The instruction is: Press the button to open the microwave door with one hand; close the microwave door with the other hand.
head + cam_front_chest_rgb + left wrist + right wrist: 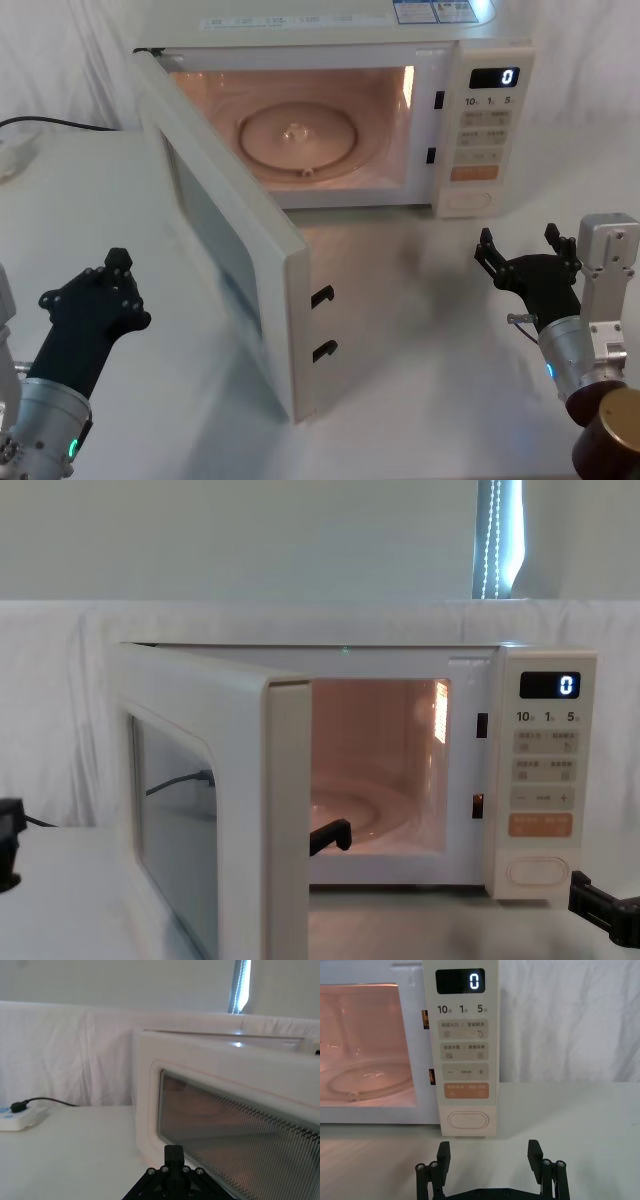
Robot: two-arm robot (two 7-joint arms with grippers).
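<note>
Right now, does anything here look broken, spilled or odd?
Nothing looks damaged or spilled. The microwave door hangs wide open with the oven lit and empty. The left tool sits beside it; the right tool, open, faces the button.

A white power strip (15,1119) with a black cable (47,1102) lies on the table (400,330), apparently plugged in.

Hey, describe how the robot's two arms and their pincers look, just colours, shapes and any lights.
Both pincers, left and right, are matte black with screw-studded linkages. The right one's two fingers are flat and ribbed. Behind each sits a silver metal wrist cylinder with a small teal light; the right arm also carries a grey box and a brown round cap.
</note>
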